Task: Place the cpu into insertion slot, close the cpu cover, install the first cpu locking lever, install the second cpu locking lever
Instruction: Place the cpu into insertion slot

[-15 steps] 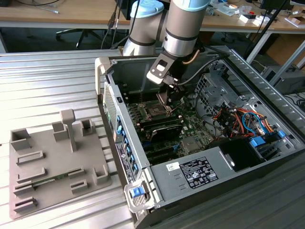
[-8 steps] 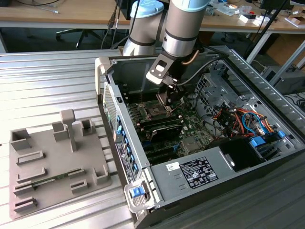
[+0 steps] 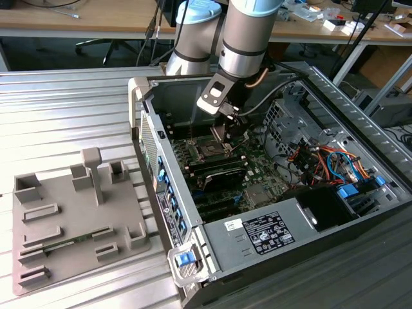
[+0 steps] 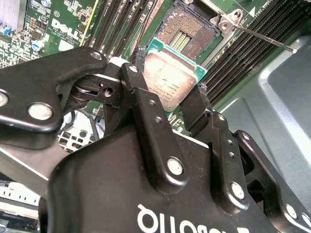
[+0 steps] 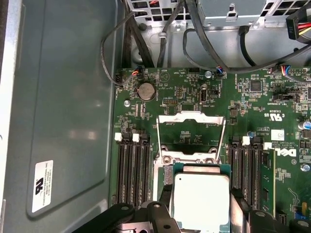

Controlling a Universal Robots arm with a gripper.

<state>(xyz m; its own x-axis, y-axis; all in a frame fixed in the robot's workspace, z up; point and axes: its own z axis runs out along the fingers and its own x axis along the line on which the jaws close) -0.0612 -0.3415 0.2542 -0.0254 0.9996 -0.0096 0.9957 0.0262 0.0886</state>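
My gripper (image 4: 170,73) is shut on the cpu (image 4: 171,82), a silvery square chip with a green rim, pinched by two opposite edges between black fingers (image 4: 197,104). The chip hangs tilted just above the motherboard. Beyond it lies the insertion slot (image 4: 187,30), open, its dark pin field bare. In the first wrist view the cpu (image 5: 201,196) covers most of the socket. The cpu cover (image 5: 192,119), a thin shiny frame, lies swung back open. A thin locking lever (image 4: 262,39) sticks out beside the slot. In the exterior view the gripper (image 3: 226,125) hovers over the socket (image 3: 209,152).
Black memory slots (image 5: 133,170) flank the socket on both sides. Cables (image 3: 322,158) and a drive cage sit at the exterior view's right, with a power supply (image 3: 270,232) in front. A grey fixture plate (image 3: 64,219) lies outside the case at the exterior view's left.
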